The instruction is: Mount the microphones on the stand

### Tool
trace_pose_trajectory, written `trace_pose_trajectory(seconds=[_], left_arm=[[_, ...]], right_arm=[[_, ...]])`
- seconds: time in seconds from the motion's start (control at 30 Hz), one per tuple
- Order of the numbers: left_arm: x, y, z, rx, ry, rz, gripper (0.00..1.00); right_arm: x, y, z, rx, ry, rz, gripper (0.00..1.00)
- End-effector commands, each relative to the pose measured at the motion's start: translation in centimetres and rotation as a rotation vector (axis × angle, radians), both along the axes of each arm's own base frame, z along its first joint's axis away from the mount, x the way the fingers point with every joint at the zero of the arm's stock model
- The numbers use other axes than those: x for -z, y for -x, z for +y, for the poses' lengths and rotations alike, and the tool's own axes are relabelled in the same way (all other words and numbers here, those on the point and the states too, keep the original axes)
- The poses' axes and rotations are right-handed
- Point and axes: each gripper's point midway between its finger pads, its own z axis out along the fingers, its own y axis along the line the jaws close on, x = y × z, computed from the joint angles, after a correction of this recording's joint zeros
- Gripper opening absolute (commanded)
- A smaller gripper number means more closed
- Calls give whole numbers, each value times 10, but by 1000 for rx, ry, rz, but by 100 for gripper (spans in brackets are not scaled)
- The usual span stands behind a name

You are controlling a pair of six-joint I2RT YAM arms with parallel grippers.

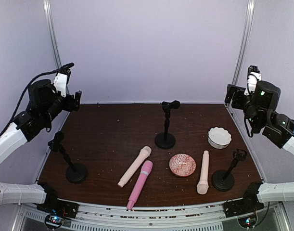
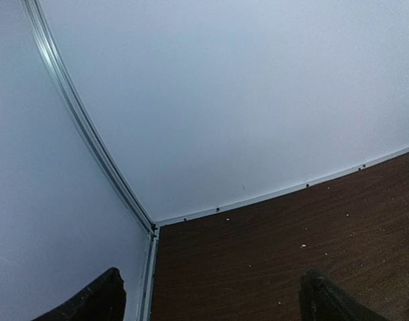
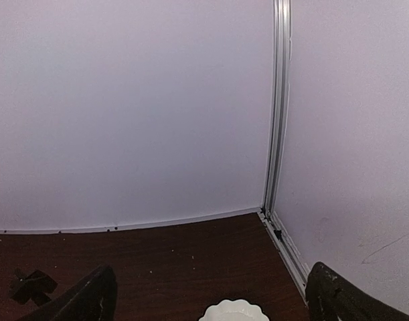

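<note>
Three microphones lie on the brown table in the top view: a peach-cream one left of centre, a bright pink one beside it, and another peach-cream one at the right. Three black stands are upright: one at the left, one in the middle, one at the right. My left gripper hangs high over the far left edge, open and empty. My right gripper hangs high over the far right edge, open and empty. The middle stand's clip shows in the right wrist view.
A round patterned pink dish sits between the pink microphone and the right one. A white scalloped bowl stands at the right. Pale walls with metal corner rails enclose the table.
</note>
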Motion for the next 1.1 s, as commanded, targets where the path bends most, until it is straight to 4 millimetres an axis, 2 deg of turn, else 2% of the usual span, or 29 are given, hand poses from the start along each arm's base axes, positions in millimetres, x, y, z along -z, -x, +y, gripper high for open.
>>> trace_pose_trajectory(seconds=[0.0, 0.1, 0.2, 0.37, 0.67, 0.77, 0.93, 1.07], left_arm=[[9, -6, -19, 134, 48, 15, 90], [14, -4, -36, 228, 46, 42, 85], [19, 3, -62, 339, 40, 86, 81], [32, 27, -115, 527, 52, 167, 76], [57, 77, -202, 742, 81, 291, 72], [66, 88, -231, 784, 89, 334, 71], [81, 86, -272, 797, 139, 374, 71], [87, 68, -302, 789, 158, 324, 70]], right_arm=[[16, -9, 18, -56, 13, 65, 100], [28, -14, 38, -151, 44, 106, 100], [37, -13, 59, -274, 55, 135, 99], [50, -3, 88, -445, 32, 163, 93], [95, 21, 145, -765, -62, 255, 63], [109, 31, 157, -838, -76, 296, 57], [121, 43, 160, -886, -65, 322, 54], [125, 52, 160, -918, -67, 320, 53]])
